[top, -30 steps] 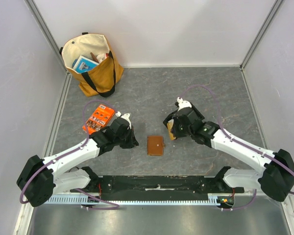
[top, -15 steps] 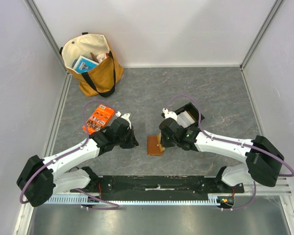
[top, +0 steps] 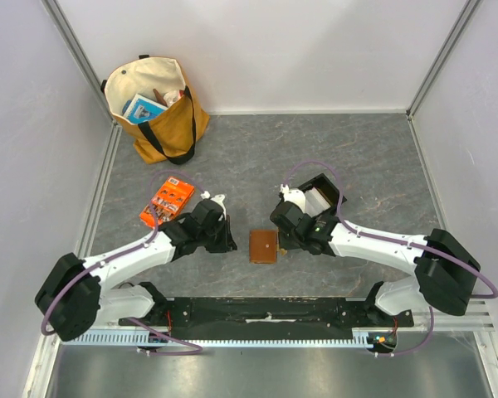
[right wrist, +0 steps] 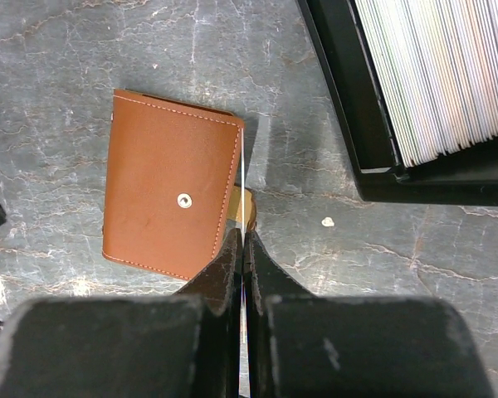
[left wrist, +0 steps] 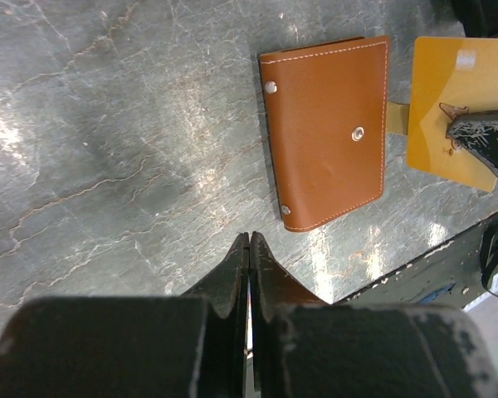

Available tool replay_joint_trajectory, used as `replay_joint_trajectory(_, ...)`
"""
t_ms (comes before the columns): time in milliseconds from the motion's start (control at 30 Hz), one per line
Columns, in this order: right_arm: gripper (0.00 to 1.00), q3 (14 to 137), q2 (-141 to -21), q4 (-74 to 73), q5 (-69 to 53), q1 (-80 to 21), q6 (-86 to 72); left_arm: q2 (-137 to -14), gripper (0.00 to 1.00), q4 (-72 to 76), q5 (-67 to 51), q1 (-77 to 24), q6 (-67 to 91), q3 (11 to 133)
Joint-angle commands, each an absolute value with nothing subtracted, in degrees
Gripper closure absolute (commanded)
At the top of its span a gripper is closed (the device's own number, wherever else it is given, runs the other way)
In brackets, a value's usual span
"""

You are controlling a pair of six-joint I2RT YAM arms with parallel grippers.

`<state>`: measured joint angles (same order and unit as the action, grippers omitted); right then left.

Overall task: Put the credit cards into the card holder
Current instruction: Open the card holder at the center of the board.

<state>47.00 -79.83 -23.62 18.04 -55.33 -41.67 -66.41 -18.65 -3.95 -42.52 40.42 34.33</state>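
Right claw tight on yellow card

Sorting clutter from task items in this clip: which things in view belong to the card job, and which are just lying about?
Job: card holder; yellow card in the right gripper; more cards in the black tray.
Lying about: orange packet; tote bag.

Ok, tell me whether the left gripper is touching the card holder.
Apart. The left wrist view shows a strip of bare table between the shut left gripper and the card holder.
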Motion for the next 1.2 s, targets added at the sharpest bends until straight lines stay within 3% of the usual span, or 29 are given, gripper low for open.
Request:
replay_joint_trajectory(0,1.00,46.67,-80.50,-23.03,19.78,-55.46,-43.77,-69.51,0.98,-14.51,-6.85,-42.71,38.41,35.95)
replay_joint_trajectory(600,1.00,43.77,-84.11,-17.14,13.54,-54.23,-45.53,-78.66,0.98,-11.08,-9.84,-42.80,37.53,38.14)
replay_joint_trajectory(1167,1.00,43.86,-80.08,-12.66,6.77,-52.03,-46.49,-83.58,0.98,-9.05,-11.78,-43.68,37.62,38.14)
